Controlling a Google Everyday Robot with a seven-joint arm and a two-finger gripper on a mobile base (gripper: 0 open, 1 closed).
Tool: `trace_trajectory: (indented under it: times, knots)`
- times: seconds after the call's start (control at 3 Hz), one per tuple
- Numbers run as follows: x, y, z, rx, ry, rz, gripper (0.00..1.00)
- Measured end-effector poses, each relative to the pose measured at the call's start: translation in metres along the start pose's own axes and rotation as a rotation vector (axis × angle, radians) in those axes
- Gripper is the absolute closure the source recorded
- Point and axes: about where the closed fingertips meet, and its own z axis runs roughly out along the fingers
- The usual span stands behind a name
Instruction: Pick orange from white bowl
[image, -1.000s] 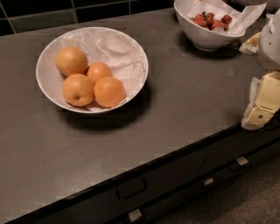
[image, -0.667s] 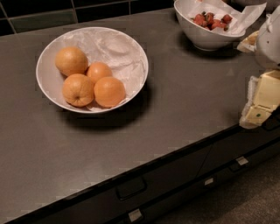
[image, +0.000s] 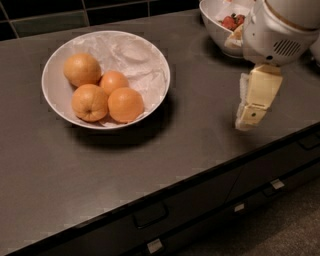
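Note:
The white bowl, wide, shallow and lined with crinkled white paper, sits on the dark counter at the left. It holds several oranges. The smooth deep-orange orange lies at the bowl's front right, touching its neighbours. A paler orange lies at the back left, and one with a dimple at the front left. My gripper hangs over the counter at the right, pointing down, well to the right of the bowl and apart from it. It holds nothing that I can see.
A smaller white bowl with red berries stands at the back right, partly hidden by my arm's white wrist housing. The counter's front edge runs diagonally below, with dark drawers under it. A dark tiled wall closes the back.
My gripper has moved left over the counter toward the white bowl, and more of the arm now covers the berry bowl. The oranges and bowl have not moved.

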Motion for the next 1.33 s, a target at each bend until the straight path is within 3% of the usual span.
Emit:
trace_trajectory:
  times: [0.33,0.67,1.0,1.33]
  knots:
    - [-0.042,-0.011,0.009,-0.029,-0.031,-0.073,0.00]
    - [-0.083,-0.026,0.024,-0.059,-0.092,-0.093,0.00]
    - [-0.083,-0.026,0.024,-0.059,-0.093,-0.093,0.00]
    - [-0.100,-0.035,0.033,-0.070,-0.114,-0.100,0.00]
